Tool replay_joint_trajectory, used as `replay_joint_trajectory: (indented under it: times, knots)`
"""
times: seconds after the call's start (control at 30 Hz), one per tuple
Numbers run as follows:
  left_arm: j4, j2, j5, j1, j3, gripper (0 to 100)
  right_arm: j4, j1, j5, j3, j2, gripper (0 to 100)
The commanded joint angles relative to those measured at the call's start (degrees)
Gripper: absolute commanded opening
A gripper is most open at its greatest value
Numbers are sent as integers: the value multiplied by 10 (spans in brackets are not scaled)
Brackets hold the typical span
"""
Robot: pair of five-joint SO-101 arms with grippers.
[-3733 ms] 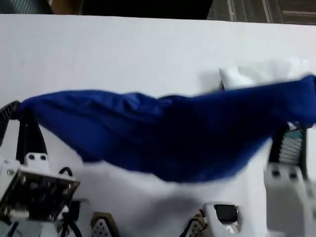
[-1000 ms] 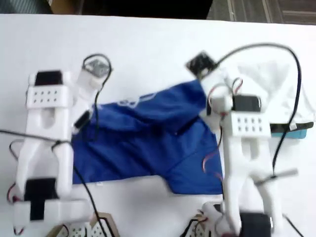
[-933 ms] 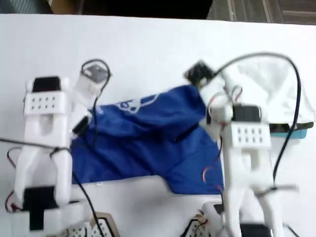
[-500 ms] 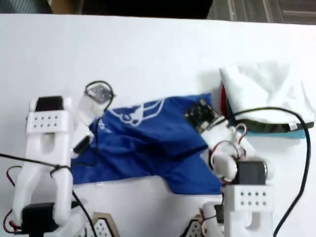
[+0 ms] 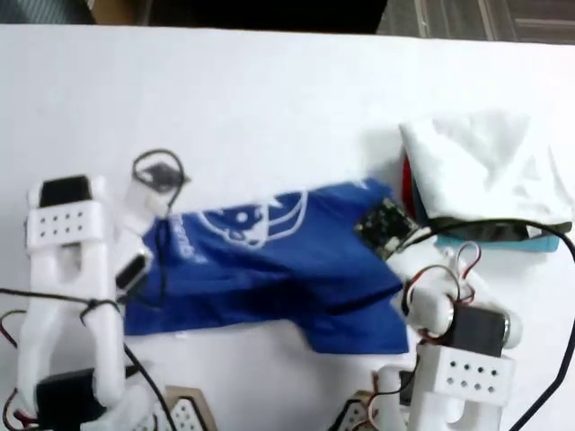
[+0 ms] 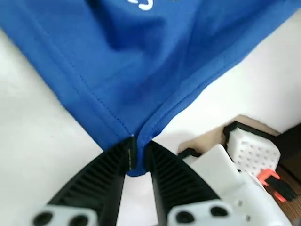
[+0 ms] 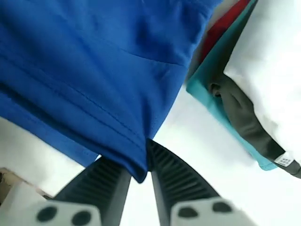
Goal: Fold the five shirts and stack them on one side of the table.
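Left pincer clamps shut on one hem of the blue white-printed fabric shirt, right pincer nips the other end, jaws closed, the shirt lying between them on the white table, white-topped folded stack just beside the right.

Blue shirt corner hidden under right arm; stack mostly covered by white shirt, count unclear.

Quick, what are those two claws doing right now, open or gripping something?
Left gripper: shut on the blue shirt, pinching its hem.
Right gripper: shut on the same blue shirt.
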Motion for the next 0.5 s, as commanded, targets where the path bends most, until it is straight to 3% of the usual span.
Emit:
replay_joint_trajectory:
  times: [0.0,0.3,0.47]
  knots:
    - [-5,-15,-5,-4,34,25,11,7,16,1,-9,20]
    - [-69,-15,-5,0,110,25,9,7,94,111,-13,20]
    - [-73,-15,-5,24,115,28,0,7,102,122,-13,21]
